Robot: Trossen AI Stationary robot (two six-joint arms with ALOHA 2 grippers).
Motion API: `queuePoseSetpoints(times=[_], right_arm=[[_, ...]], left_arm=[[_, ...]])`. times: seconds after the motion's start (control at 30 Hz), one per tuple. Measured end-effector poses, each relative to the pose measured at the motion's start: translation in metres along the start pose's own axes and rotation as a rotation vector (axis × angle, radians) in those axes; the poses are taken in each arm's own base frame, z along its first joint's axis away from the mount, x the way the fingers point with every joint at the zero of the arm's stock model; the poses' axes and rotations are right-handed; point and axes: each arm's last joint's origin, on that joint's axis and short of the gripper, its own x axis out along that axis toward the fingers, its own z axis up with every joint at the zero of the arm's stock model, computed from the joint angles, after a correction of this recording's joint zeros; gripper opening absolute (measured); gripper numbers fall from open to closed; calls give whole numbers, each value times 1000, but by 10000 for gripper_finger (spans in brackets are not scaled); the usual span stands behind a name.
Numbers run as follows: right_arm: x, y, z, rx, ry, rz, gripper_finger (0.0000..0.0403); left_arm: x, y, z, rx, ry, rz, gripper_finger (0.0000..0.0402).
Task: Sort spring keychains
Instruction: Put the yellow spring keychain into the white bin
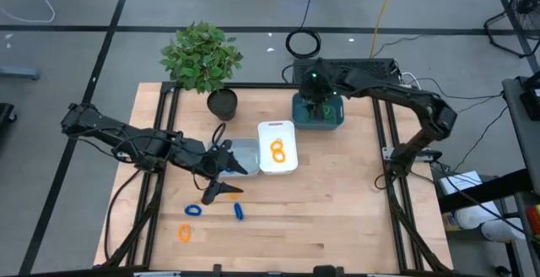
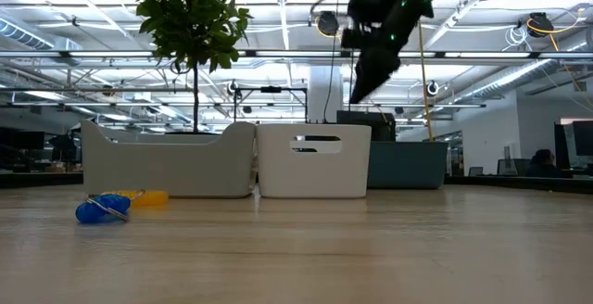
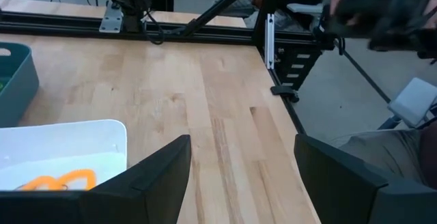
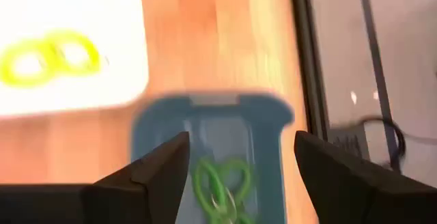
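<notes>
From above, the wooden desk (image 1: 337,192) is carrying three trays in a loose row: a grey tray (image 1: 242,153), a white tray (image 1: 277,144) holding two orange spring keychains (image 1: 279,150), and a teal tray (image 1: 318,112) farther back beside it. The right claw (image 1: 318,100) is hanging over the teal tray, while the left claw (image 1: 221,176) is raised high over the grey tray's near edge. On the bare wood nearer the front edge, a blue keychain (image 1: 193,210), a second blue one (image 1: 239,211) and an orange one (image 1: 185,233) are lying apart from each other. A potted plant (image 1: 203,57) is standing at the back left corner, and a large black cable coil (image 1: 304,43) is lying on the floor beyond the desk. From desk height, the grey tray (image 2: 167,160) and white tray (image 2: 313,160) are standing side by side, touching, with a blue coil (image 2: 100,210) and an orange one (image 2: 146,196) lying in front of the grey tray; the right claw (image 2: 363,86) is hanging above the trays. No writing or label is showing on any tray. Past the left wrist, the left claw (image 3: 240,176) is standing spread with nothing between its fingers, the white tray's corner (image 3: 109,138) and orange loops (image 3: 60,181) beside it. Past the right wrist, the right claw (image 4: 239,176) is spread wide and empty directly over the teal tray (image 4: 212,118), where green keychains (image 4: 220,183) are lying inside.
</notes>
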Motion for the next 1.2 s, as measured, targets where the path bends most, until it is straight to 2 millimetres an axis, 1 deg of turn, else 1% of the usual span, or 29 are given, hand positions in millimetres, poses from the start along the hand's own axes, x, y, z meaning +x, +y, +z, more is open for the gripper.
queuePoseSetpoints(times=[0.2,0.33,0.47,0.57,0.7,0.8,0.93,1.07,1.2], right_arm=[[-26,14,17,38,-193,65,251],[-35,30,29,37,-288,145,251],[-39,52,41,21,-339,211,251],[-41,73,49,-24,-357,255,251],[-39,106,57,-104,-432,306,251],[-33,131,58,-152,-484,345,251],[-26,158,57,-175,-595,380,251],[-19,181,52,-165,-726,415,251],[-19,199,47,-131,-872,455,251]], left_arm=[[0,0,0,-8,0,0,266],[0,0,0,-8,0,0,266],[0,0,0,-8,0,0,267],[0,0,0,-10,0,0,267],[0,0,0,-10,0,0,267],[0,0,0,-9,2,-1,267],[0,0,-2,-11,22,-7,267],[0,-1,-3,-11,32,-22,266],[0,0,-5,6,55,-15,266]])
